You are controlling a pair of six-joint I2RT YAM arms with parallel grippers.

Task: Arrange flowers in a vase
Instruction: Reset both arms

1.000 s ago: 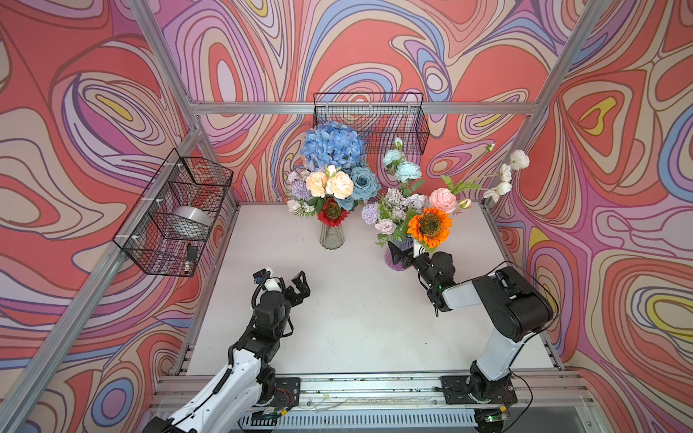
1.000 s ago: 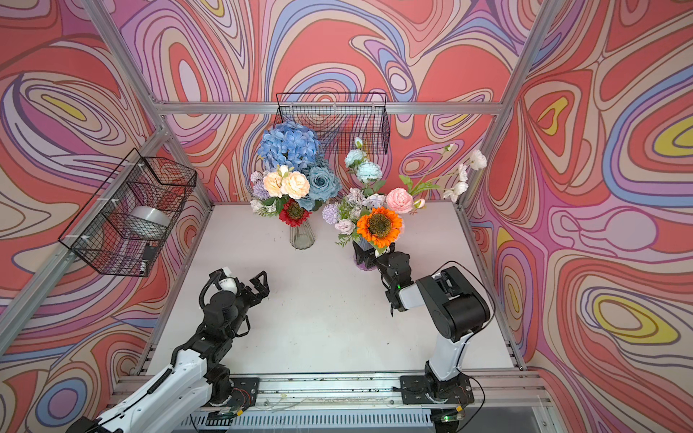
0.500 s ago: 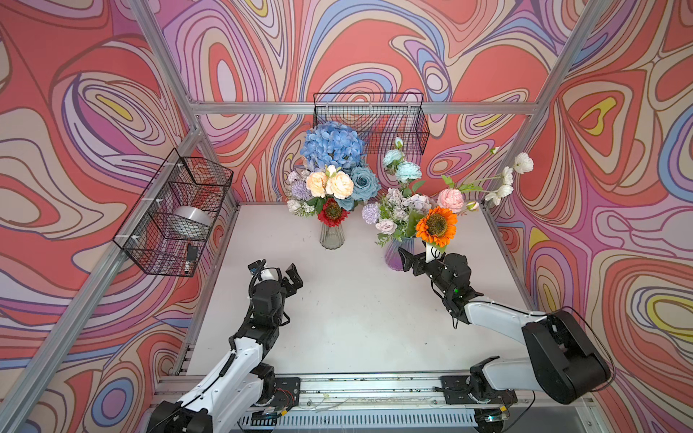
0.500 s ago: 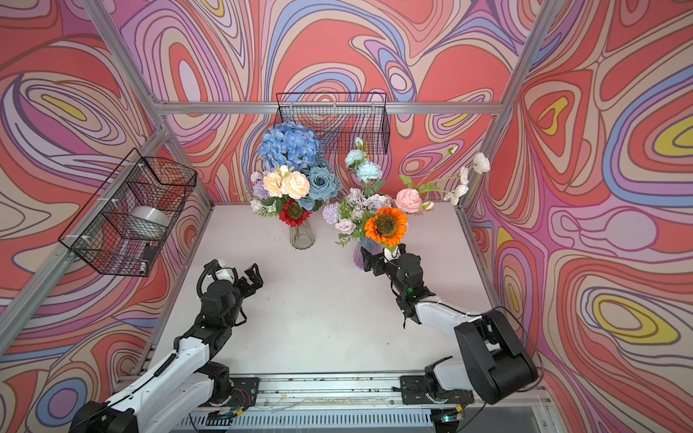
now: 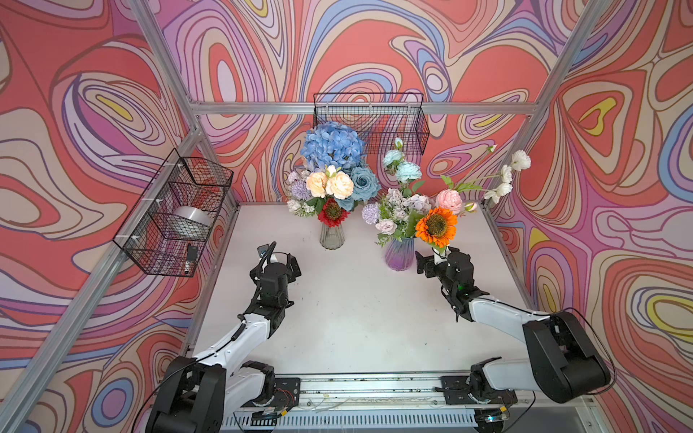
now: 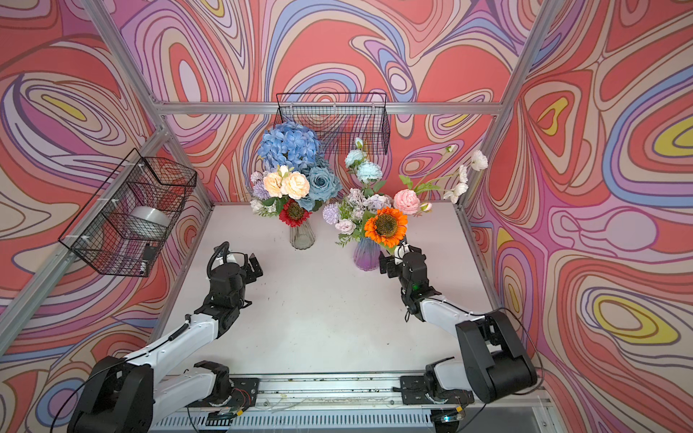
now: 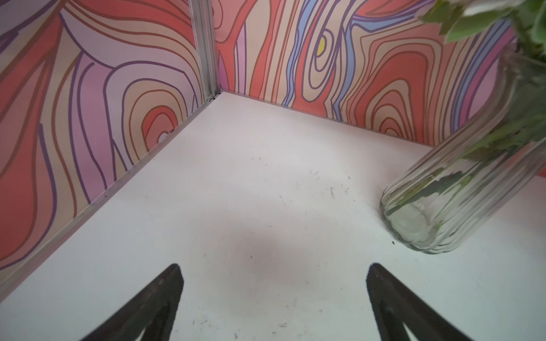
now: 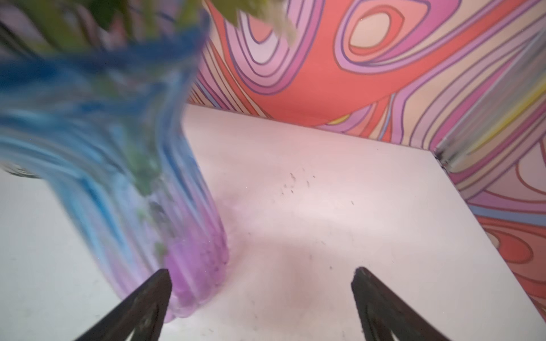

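Observation:
Two vases of flowers stand at the back of the white table [image 5: 356, 318] in both top views. A clear glass vase [image 5: 332, 237] [image 6: 302, 238] holds a blue hydrangea [image 5: 332, 146], peach roses and a red sunflower. A purple-blue vase [image 5: 399, 255] [image 6: 366, 256] holds an orange sunflower [image 5: 436, 225], a pink rose, aqua blooms and a white spray. My left gripper [image 5: 279, 258] [image 7: 273, 268] is open and empty, in front and to the left of the clear vase [image 7: 461, 177]. My right gripper [image 5: 438, 262] [image 8: 261, 273] is open just right of the purple-blue vase [image 8: 141, 177], with one finger close to its base.
A wire basket [image 5: 172, 213] on the left wall holds a silver roll [image 5: 191, 221]. Another wire basket [image 5: 371, 123] hangs on the back wall above the flowers. Aluminium frame posts stand in the back corners. The arms' mounting rail [image 5: 356, 386] runs along the front edge.
The right arm's elbow has dropped low and swung out to the right, while its gripper stayed by the purple-blue vase. The left gripper has moved a little toward the back.

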